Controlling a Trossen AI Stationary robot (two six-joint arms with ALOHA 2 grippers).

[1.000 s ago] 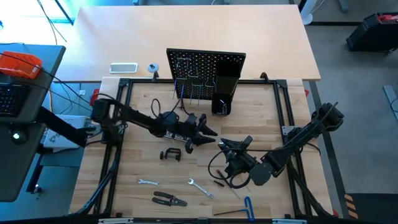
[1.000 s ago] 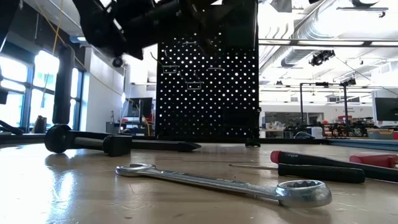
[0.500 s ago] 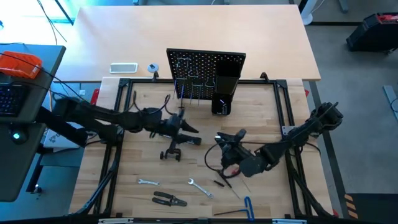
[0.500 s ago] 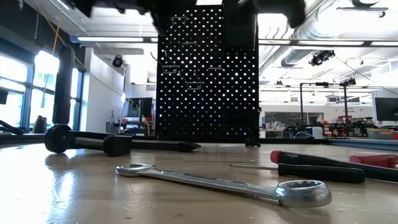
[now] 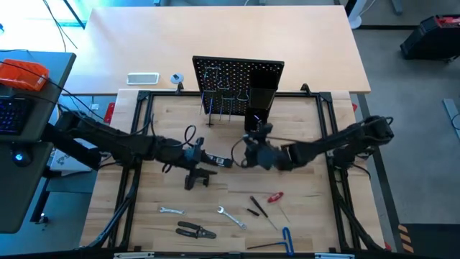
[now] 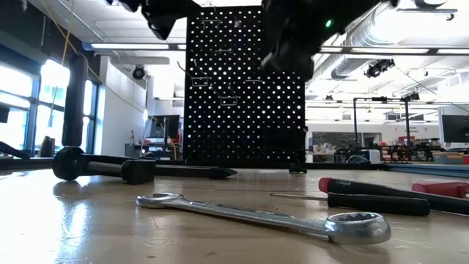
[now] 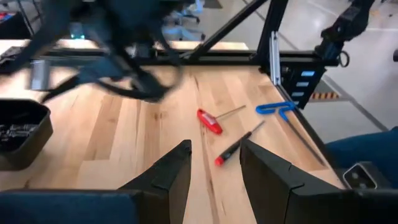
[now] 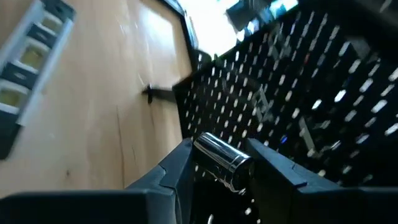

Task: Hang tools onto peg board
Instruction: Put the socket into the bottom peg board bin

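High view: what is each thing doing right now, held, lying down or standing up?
peg board: standing upright.
left end effector: open, empty.
right end effector: shut on small metal bit, close to the peg board.
level: lying on the table.
C-clamp: lying on the table.
wrenches: lying flat.
pliers: lying flat.
blue hex key: lying flat.

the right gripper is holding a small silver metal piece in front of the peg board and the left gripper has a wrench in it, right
Not quite. The right gripper does hold a small silver metal piece in front of the peg board, but the left gripper holds nothing. The left wrist view shows bare table between its parted fingers, and the low view shows a wrench lying on the table.
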